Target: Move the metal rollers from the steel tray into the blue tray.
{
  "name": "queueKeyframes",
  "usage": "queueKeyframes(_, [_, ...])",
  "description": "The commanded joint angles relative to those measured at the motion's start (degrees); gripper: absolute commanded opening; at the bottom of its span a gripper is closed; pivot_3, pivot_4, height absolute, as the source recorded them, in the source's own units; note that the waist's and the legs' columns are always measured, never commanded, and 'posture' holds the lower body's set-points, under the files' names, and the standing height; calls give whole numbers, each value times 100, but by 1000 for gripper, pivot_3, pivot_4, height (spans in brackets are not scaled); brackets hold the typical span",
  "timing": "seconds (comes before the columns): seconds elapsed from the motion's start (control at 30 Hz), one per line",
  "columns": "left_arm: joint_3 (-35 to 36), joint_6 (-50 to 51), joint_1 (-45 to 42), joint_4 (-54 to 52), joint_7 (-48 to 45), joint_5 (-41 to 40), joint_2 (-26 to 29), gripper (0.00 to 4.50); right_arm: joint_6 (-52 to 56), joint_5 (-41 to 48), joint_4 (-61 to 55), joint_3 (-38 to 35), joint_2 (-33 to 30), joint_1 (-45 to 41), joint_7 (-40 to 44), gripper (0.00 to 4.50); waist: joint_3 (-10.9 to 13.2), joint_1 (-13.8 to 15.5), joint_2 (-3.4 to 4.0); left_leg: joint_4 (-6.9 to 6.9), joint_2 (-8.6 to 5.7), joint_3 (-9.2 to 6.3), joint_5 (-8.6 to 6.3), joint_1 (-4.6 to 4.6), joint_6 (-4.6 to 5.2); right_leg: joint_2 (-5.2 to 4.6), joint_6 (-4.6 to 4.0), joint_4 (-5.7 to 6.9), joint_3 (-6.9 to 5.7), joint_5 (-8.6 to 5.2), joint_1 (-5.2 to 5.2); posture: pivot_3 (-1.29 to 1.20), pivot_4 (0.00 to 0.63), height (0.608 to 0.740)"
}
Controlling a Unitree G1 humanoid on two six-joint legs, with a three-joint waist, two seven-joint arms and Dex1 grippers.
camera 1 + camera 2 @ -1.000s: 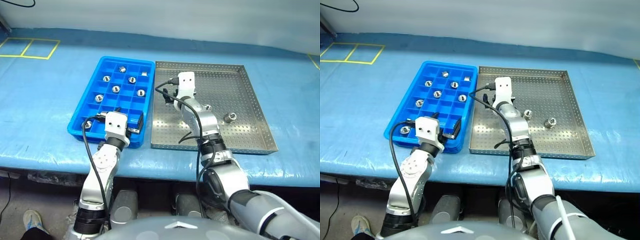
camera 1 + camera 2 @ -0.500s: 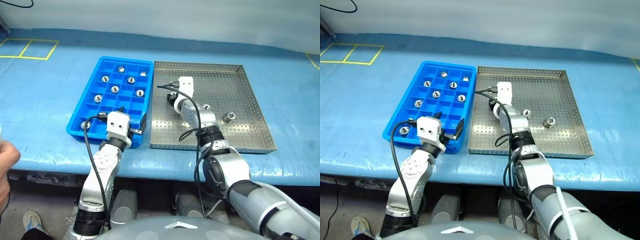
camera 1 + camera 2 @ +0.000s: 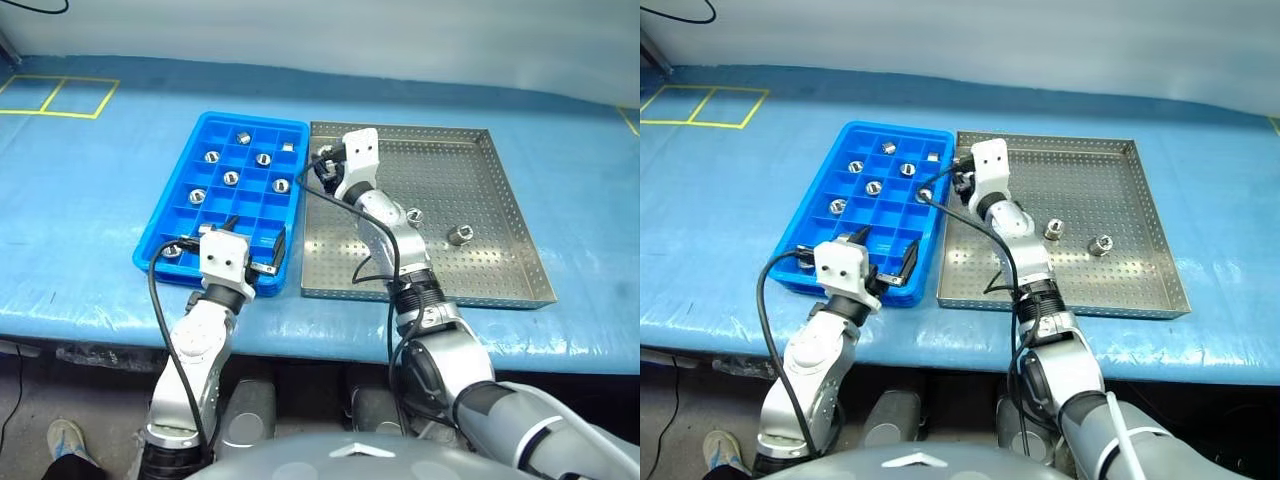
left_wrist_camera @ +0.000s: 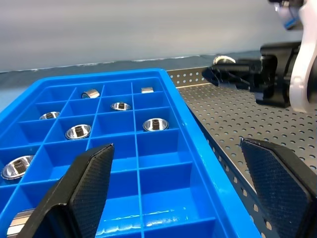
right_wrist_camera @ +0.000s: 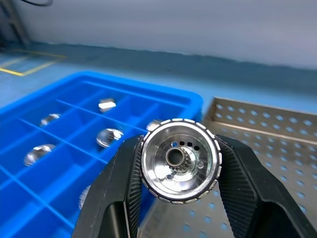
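The right gripper (image 5: 179, 198) is clamped on one metal roller (image 5: 180, 159), its two black fingers (image 5: 121, 193) pressing the knurled rim from either side, so the roller's short axis runs level along the gripper's own line and its hollow centre faces back toward the wrist camera. In the head views this gripper sits above the seam where the steel tray (image 3: 500, 285) meets the blue tray (image 3: 165, 215), at the steel tray's far left corner, pointing toward the blue tray. Two more rollers (image 3: 414, 214) lie loose on the perforated floor of the steel tray, one near the middle and one (image 3: 460, 235) further right, well apart from the held one; which way their axes run is too small to tell. The blue tray lies just beside the steel tray on the blue-covered table (image 3: 80, 200), their long edges nearly touching, and several of its square compartments already hold a roller each (image 4: 155, 124), most sitting with the open bore facing up. The left gripper (image 4: 183, 193) hangs over the near edge of the blue tray with its jaws wide apart and nothing between them. The raised blue rim is all that stands between the held roller and the compartments.
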Motion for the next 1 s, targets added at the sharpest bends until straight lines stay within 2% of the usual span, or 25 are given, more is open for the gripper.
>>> queueKeyframes(0.03, [111, 27, 204, -274, 230, 77, -71, 4500, 160, 147, -431, 338, 129, 22, 526, 1827, 0, 16, 0, 0, 1, -1, 0, 1, 0, 1, -5, 1, -1, -3, 0, 364, 150, 740])
queueKeyframes(0.1, [124, -16, 250, -291, 287, 95, -87, 4500, 493, 399, -489, 369, 264, 35, 824, 1827, 0, 86, 0, 1, 2, -3, 0, 0, 0, 1, -24, 3, -4, -14, -1, 385, 150, 740])
queueKeyframes(0.23, [143, -79, 271, -328, 371, 95, -92, 4500, 746, 326, -408, 602, 346, 38, 1027, 1827, 0, 246, 0, 4, 1, -3, 0, -3, 0, -1, -25, 0, -6, -15, -1, 419, 150, 740])
queueKeyframes(0.57, [9, -151, 390, -281, 505, 193, -112, 4500, 1040, 149, 75, 734, 442, -64, 945, 1827, 1, 518, 0, 0, 0, 0, -1, -6, -3, -2, -26, -3, -8, -17, -8, 449, 150, 740])
queueKeyframes(1.0, [-25, -150, 271, -147, 495, 190, -143, 4500, 336, -10, 852, 604, 660, -521, 330, 1827, 1, 576, 0, -1, 1, 2, -3, -8, -7, -1, -28, -5, -9, -18, -11, 440, 150, 740])
